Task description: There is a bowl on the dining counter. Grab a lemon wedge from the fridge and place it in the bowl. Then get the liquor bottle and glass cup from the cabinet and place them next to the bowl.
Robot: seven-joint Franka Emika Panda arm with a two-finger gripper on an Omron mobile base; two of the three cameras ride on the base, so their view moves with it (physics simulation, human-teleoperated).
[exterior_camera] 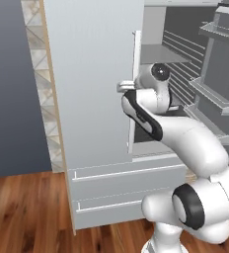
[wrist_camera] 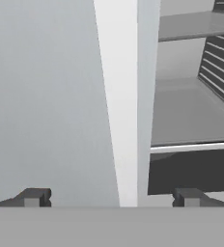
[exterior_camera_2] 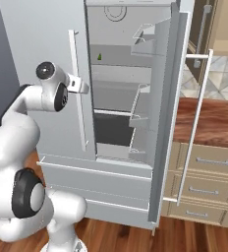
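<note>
**Open hand at the closed left fridge door**

The fridge (exterior_camera_2: 47,64) is seen as a tall pale grey unit with 2 long white vertical handles and 2 drawers below. Its right door (exterior_camera_2: 167,123) is swung wide open, and its left door (exterior_camera: 87,84) is shut. Inside, pale shelves (exterior_camera_2: 118,74) are stacked one above another, with a dark space low down, and door racks are seen on the inner face of the open door. A small green object (exterior_camera_2: 99,57) is seen on an upper shelf; what it is cannot be told at this size.

The hand (wrist_camera: 111,198) is spread fully open and nothing is held between its 2 fingertips. In the hand view, the left fingertip (wrist_camera: 34,197) is seen against the flat grey door face and the right fingertip (wrist_camera: 189,197) against the open interior, so that the white left handle (wrist_camera: 121,96) and the door's inner edge lie between them. No contact with the handle is shown. In the right base view the hand (exterior_camera_2: 79,84) is seen just beside that handle, at mid height.

To the right of the fridge, a reddish-brown wood-grain bench (exterior_camera_2: 212,120) is carried on beige drawers (exterior_camera_2: 207,189) with silver bar handles. A wooden floor (exterior_camera: 27,212) lies below, and the closed left door stands to the left of the open shelves.
</note>
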